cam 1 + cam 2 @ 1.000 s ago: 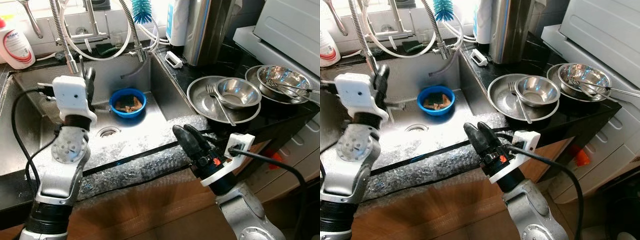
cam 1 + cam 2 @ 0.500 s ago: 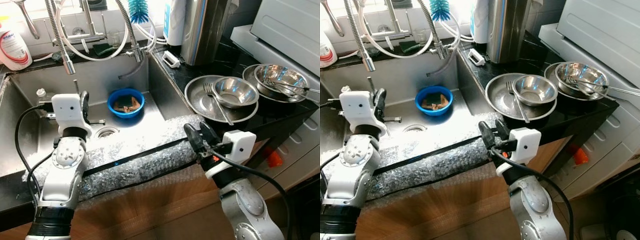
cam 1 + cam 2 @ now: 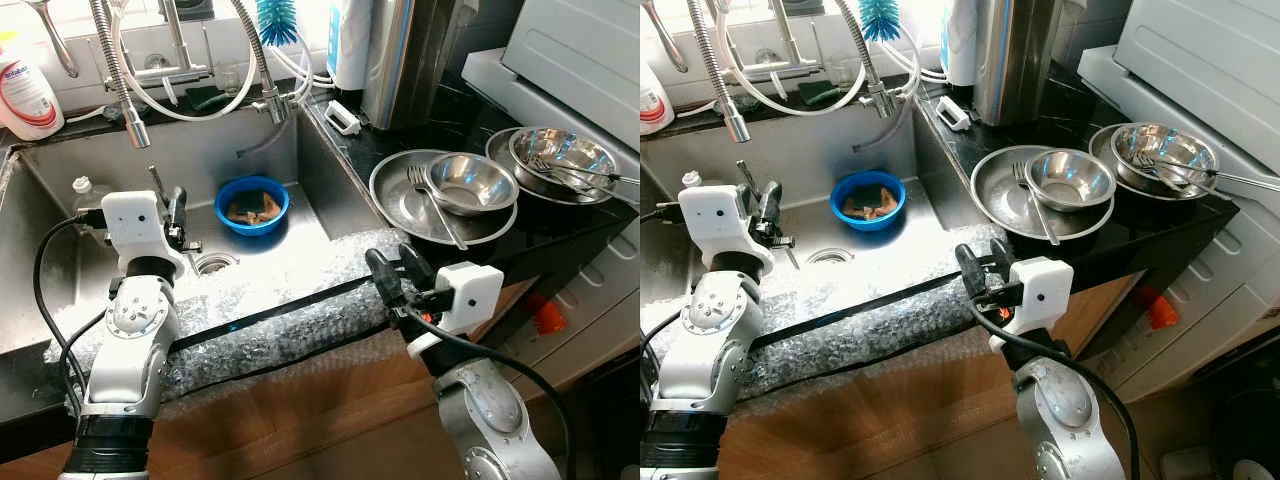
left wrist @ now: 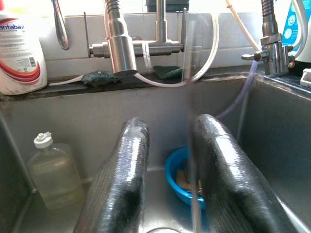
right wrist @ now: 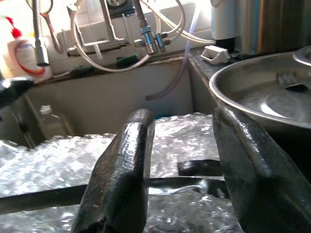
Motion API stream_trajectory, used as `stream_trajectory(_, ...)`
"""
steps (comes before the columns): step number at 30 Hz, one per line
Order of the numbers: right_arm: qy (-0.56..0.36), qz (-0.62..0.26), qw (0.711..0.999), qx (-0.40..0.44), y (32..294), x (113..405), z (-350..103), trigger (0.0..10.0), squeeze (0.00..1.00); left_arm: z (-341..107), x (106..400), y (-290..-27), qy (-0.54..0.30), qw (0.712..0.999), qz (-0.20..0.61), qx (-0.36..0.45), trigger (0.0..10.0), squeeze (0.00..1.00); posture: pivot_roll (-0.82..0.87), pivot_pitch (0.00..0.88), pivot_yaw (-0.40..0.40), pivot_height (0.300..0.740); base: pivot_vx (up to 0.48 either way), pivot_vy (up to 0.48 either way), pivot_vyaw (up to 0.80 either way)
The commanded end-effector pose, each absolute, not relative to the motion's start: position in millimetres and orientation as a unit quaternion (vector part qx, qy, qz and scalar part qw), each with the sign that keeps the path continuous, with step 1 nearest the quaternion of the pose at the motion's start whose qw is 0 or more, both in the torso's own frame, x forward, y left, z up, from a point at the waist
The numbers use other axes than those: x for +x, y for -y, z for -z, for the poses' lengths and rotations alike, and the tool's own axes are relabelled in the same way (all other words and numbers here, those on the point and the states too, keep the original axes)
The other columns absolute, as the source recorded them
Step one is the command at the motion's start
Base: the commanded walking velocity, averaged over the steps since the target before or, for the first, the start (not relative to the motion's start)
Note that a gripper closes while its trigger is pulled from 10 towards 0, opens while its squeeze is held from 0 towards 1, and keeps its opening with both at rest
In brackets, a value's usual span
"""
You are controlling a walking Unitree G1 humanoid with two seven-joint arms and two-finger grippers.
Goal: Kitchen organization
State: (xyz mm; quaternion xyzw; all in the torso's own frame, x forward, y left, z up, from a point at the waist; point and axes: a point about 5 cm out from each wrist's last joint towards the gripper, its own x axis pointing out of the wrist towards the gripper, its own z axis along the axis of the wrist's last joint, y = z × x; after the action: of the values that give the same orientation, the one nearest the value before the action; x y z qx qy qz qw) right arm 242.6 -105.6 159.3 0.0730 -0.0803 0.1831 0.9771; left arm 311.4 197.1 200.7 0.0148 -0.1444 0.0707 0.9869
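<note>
My left gripper (image 3: 177, 205) hangs over the steel sink (image 3: 300, 160), short of the blue bowl (image 3: 255, 229) that holds brown scraps. Its fingers (image 4: 129, 160) stand apart, and a thin metal rod (image 4: 192, 145) runs along the inside of one finger; I cannot tell if it is gripped. My right gripper (image 3: 392, 262) is open just above the bubble wrap (image 3: 280, 320) on the sink's front edge. To its right lie a round steel plate (image 3: 398, 190) with a small steel bowl (image 3: 472, 185) and a fork (image 3: 436, 208).
A second steel bowl (image 3: 565, 155) with utensils sits at the far right on the black counter. A spray faucet (image 3: 130, 110) and hoses hang over the sink. A clear bottle (image 3: 85, 190) stands in the sink's left corner, a soap bottle (image 3: 25, 90) behind it.
Over the last second my left gripper came down from beside the spray head into the sink, and the thin rod now tilts. My right wrist turned and moved down to the bubble wrap.
</note>
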Motion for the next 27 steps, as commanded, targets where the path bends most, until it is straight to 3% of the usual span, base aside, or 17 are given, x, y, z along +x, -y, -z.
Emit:
stream_trajectory(1,0.081,-0.179,0.978,0.066,105.1,243.1,-158.6,10.0,0.0,-205.6,311.1,-198.2,0.151,0.986,-0.069,0.008,10.0,1.0,-0.01,0.128,0.006,0.74,0.0,0.0,0.0)
stream_trajectory(12,0.092,-0.164,0.981,0.053,107.1,243.9,-160.4,10.0,0.0,-211.6,309.7,-197.6,0.166,0.983,-0.074,0.017,10.0,1.0,-0.02,0.128,0.006,0.74,0.0,0.0,0.0)
stream_trajectory(13,0.1,-0.152,0.983,0.031,109.4,244.1,-162.5,10.0,0.0,-213.8,309.5,-198.0,0.171,0.982,-0.074,0.017,10.0,0.0,-0.02,0.128,0.006,0.74,0.0,0.0,0.0)
stream_trajectory(19,0.146,-0.076,0.986,-0.034,123.3,240.7,-176.9,10.0,0.0,-253.5,295.8,-205.4,0.258,0.962,-0.077,0.038,10.0,0.0,-0.02,0.131,0.005,0.74,0.0,0.0,0.0)
stream_trajectory(27,0.164,-0.024,0.983,-0.074,136.8,225.4,-183.1,10.0,0.0,-254.7,266.6,-209.8,0.258,0.959,-0.06,0.105,10.0,0.0,-0.01,0.13,0.003,0.74,0.0,0.0,0.0)
